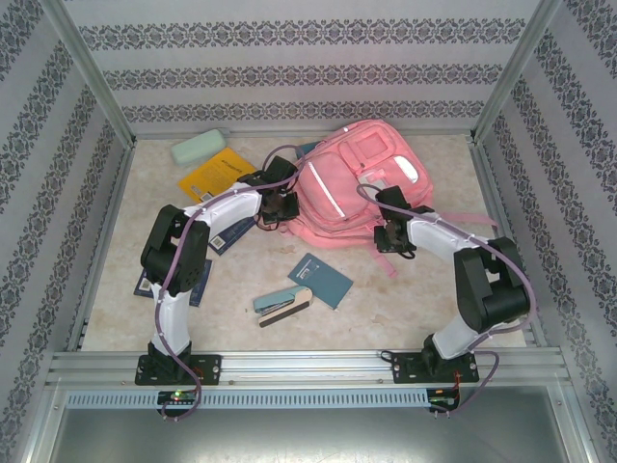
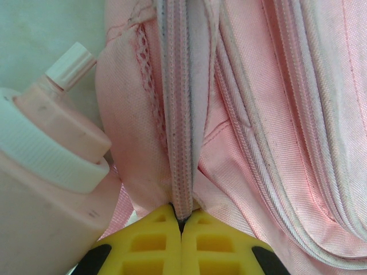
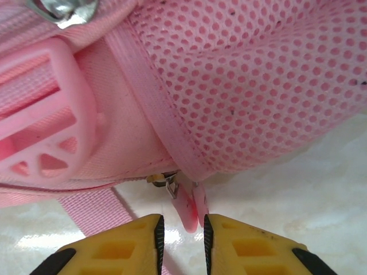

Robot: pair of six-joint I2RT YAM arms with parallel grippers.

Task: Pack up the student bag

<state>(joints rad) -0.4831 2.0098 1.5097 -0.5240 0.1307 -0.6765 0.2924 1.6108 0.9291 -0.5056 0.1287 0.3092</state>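
Left wrist view shows the left end effector [image 2: 182, 220] clamped on the student bag [image 1: 352, 188], upper centre in the top view; the right end effector [image 3: 183, 223], barely open, should close squarely on the zip pulls [image 3: 188, 212].

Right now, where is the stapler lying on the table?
In the top view, the stapler lies near the middle front of the table, beside the near-left corner of the blue notebook, in front of the pink backpack.
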